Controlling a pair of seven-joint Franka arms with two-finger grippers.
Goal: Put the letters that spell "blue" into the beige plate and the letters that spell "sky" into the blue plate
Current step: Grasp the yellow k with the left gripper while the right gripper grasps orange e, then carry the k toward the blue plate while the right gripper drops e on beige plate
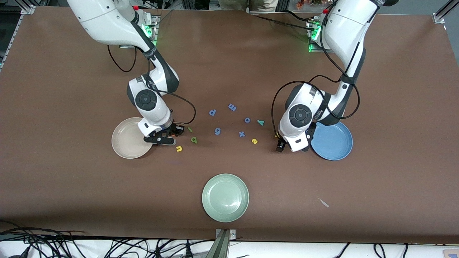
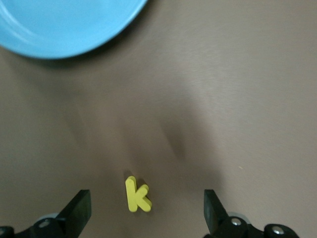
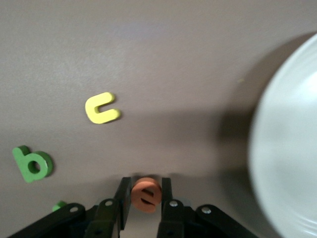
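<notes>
Gripping: I saw the right gripper [image 3: 146, 194] closed on the orange e [image 3: 146, 193], both fingers pressed against the letter's sides, low over the table just beside the beige plate [image 1: 123, 139].
Right arm: it reached from its base down to the edge of the beige plate that faces the middle of the table.
Left gripper: I had the left gripper [image 2: 146, 210] with its fingers spread wide, holding nothing, with the yellow k [image 2: 136, 194] lying flat on the table between them.
Left arm: it hung low over the table just beside the blue plate [image 1: 335, 143], on the side toward the middle of the table.
Beige plate: it sat toward the right arm's end of the table, and I saw no letters in it.
Blue plate: it sat toward the left arm's end, and the part I could see held no letters.
Blue letters to sort: the yellow u [image 1: 179, 148], the dark green b [image 1: 194, 140] and the thin green l [image 1: 189, 129] lay on the table near the right gripper.
Sky letters to sort: the yellow s [image 1: 254, 141] and the teal-green y [image 1: 261, 122] lay on the table near the left arm.
Other letters: the blue-coloured letters [image 1: 232, 106] were scattered mid-table between the arms.
Green plate: the pale green plate [image 1: 225, 197] sat nearest the front camera, well apart from the rest.
</notes>
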